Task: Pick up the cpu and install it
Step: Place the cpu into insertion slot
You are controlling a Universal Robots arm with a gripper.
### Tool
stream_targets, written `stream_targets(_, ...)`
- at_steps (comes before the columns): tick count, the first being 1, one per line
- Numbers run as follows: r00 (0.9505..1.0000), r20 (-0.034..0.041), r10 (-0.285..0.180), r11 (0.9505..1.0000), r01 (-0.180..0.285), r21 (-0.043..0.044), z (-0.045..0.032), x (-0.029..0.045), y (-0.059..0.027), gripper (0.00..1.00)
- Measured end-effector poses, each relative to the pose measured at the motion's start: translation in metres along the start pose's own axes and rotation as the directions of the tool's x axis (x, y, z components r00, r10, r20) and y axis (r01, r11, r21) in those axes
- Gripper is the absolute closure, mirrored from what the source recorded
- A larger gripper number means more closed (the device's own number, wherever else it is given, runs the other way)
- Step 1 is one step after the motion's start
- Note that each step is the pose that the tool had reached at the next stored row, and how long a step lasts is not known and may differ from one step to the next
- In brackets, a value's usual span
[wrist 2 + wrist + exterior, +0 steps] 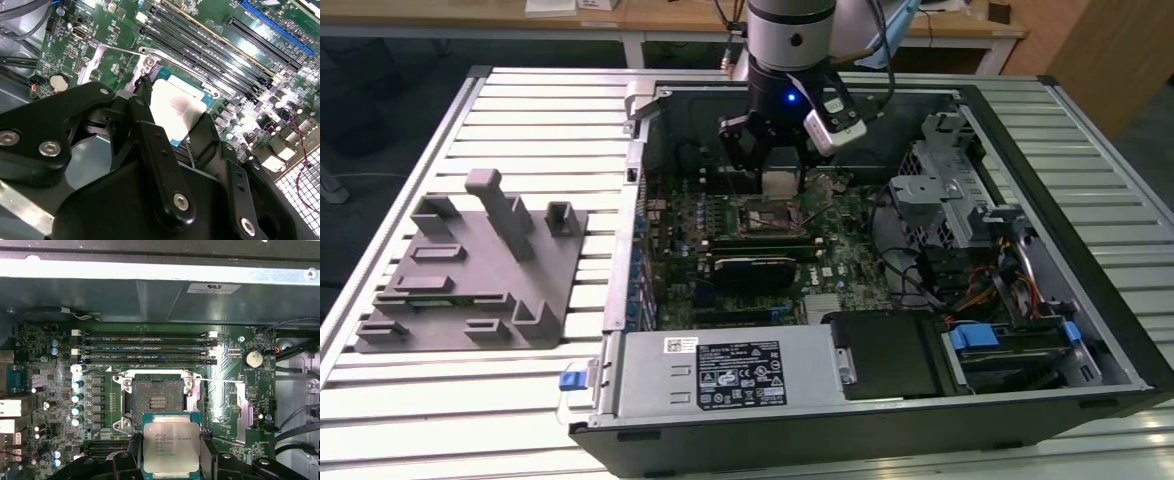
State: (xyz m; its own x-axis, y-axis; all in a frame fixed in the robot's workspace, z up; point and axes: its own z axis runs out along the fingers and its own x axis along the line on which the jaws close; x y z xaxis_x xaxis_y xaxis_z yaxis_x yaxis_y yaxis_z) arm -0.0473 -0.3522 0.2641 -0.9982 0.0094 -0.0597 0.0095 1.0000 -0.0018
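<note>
Cpu lifted, not yet seated
Claw clenched on the cpu, held just beside the open socket.

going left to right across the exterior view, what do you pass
grey tray → end effector holding the cpu over the motherboard → metal drive cage

A white table of metal slats carries everything. At the exterior view's left a grey plastic tray lies flat on it. An open computer case lies on its side just beside the tray, not touching.
</note>
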Motion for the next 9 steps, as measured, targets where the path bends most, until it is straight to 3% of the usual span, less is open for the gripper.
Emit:
stream_targets(4,0.9999,0.0000,0.011,0.9999,-0.011,0.0006,0.0001,0.0000,0.0000,0.46)
stream_targets(9,0.9956,0.0001,0.094,0.9956,-0.094,0.0055,0.0002,0.0000,0.0000,0.46)
